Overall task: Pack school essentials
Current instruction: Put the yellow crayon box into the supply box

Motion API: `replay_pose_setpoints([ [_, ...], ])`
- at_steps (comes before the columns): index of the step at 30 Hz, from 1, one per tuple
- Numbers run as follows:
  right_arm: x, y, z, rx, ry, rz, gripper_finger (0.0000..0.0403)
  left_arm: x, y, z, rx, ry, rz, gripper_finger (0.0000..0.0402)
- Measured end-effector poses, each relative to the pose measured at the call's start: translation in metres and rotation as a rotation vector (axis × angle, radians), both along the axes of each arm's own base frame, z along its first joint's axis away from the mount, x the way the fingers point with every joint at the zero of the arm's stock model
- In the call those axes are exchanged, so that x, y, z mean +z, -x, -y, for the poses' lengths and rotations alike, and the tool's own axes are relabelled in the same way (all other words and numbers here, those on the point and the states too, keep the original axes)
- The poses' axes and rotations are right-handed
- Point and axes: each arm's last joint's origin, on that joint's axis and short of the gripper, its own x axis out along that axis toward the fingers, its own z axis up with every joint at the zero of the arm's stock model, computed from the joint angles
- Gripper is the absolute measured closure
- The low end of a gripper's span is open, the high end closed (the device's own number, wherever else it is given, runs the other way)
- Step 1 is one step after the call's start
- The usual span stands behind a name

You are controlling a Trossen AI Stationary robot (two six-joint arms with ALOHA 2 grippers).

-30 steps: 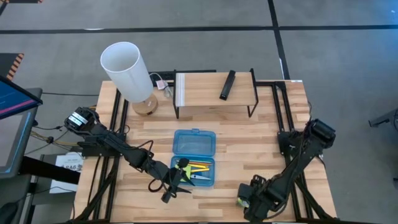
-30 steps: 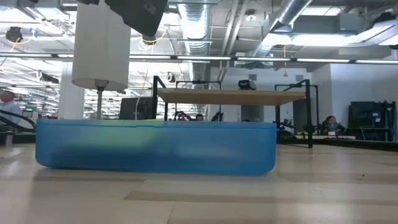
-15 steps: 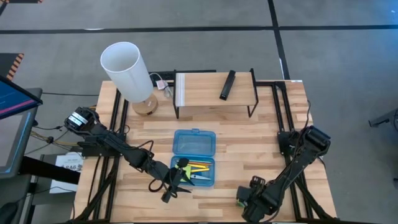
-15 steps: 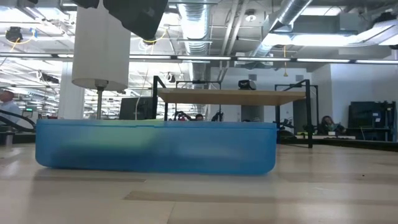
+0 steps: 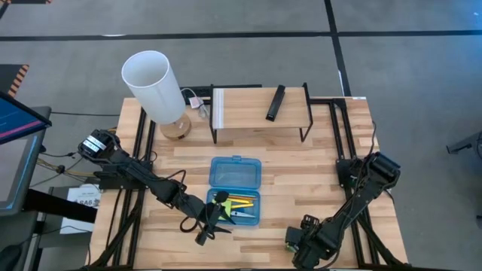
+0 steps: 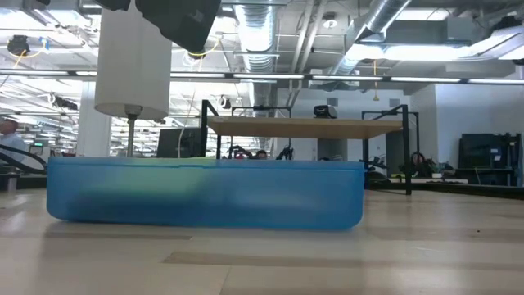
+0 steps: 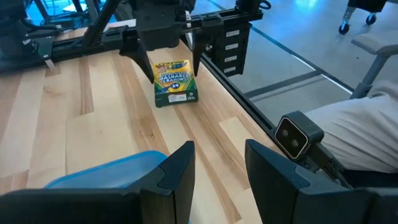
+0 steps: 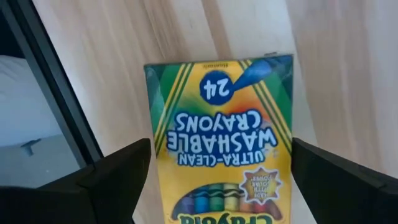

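Observation:
The yellow-green crayon box [image 8: 217, 124] lies flat on the wood near the table's near edge, also seen in the left wrist view [image 7: 176, 82]. My right gripper [image 8: 221, 180] hangs over it, open, one finger on each long side [image 5: 295, 242]. The blue hinged case [image 5: 236, 188] lies open at mid-table; yellow and orange pencils [image 5: 242, 202] rest in its tray. My left gripper [image 7: 217, 162] is open beside the tray's left end [image 5: 217, 212], holding nothing. In the low view the case shows only its wall [image 6: 205, 192]. My right gripper comes at the crayon box from above, pointing down, with its fingers [image 7: 147, 62] close by the box's two long edges [image 8: 152, 143]. I cannot tell whether they touch it. The box lies flat on the table.
A lamp with a white shade [image 5: 154, 83] stands at the far left. A wooden shelf riser [image 5: 260, 113] at the far edge carries the black remote [image 5: 276, 102]. A small camera [image 7: 295, 134] sits at the near edge. Bare wood lies between the case and the crayon box.
My right arm has folded lower and its gripper has sunk a little toward the crayon box by the near edge. The left arm, the case and the box have stayed put.

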Motion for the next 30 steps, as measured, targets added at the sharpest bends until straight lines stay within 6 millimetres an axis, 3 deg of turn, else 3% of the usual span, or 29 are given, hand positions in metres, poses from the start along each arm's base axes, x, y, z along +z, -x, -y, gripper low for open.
replay_pose_setpoints([
  [12, -0.033, -0.003, -0.004, -0.008, 0.046, -0.098, 0.0006, 0.0, 0.0, 0.0, 0.002, 0.006, -0.001, 0.0274],
  [30, -0.031, -0.013, 0.002, -0.055, 0.029, -0.097, 0.0012, 0.0, 0.0, 0.0, 0.002, 0.007, -0.002, 0.0274],
])
